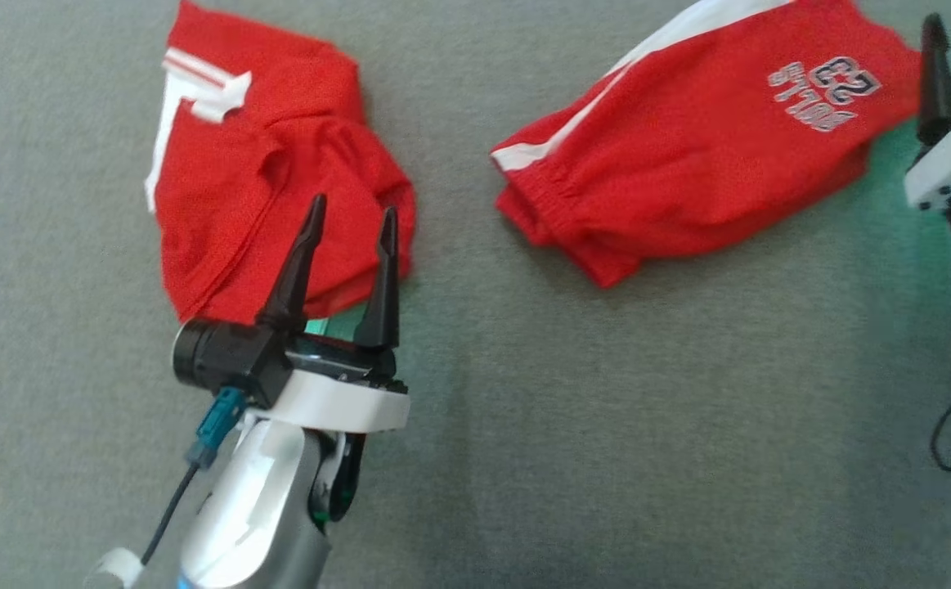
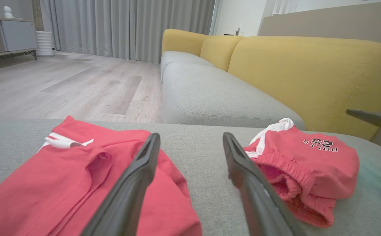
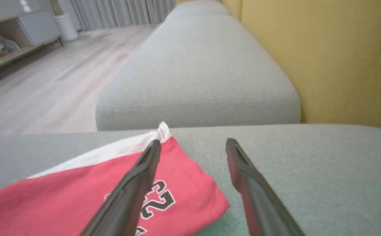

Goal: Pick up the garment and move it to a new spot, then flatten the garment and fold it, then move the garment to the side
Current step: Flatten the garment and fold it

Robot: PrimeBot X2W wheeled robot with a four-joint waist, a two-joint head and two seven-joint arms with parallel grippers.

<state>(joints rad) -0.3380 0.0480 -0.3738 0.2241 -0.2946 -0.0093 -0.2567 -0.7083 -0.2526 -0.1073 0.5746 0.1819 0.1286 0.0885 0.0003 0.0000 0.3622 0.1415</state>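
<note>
Two red garments lie on the grey sofa seat (image 1: pixel 524 409), well apart from each other. On the robot's left is the crumpled red garment (image 1: pixel 279 164), with a white stripe at its far edge. On the right are the red shorts (image 1: pixel 688 147), which have a white side stripe and the number 23 printed on them. They lie more flat, with the elastic waist toward the middle of the seat.

The left end effector (image 1: pixel 352 209) is released, its two dark fingers are spread and nothing is between them. It hangs over the near edge of the crumpled red garment. The right end effector (image 3: pixel 193 144) is also released and empty. One finger is above the printed corner of the red shorts, the other above bare seat. Whether it touches the cloth, I cannot tell.

Behind the seat stand a yellow backrest (image 2: pixel 308 72), a wooden floor (image 2: pixel 79 85) and grey curtains (image 2: pixel 111 26).
</note>
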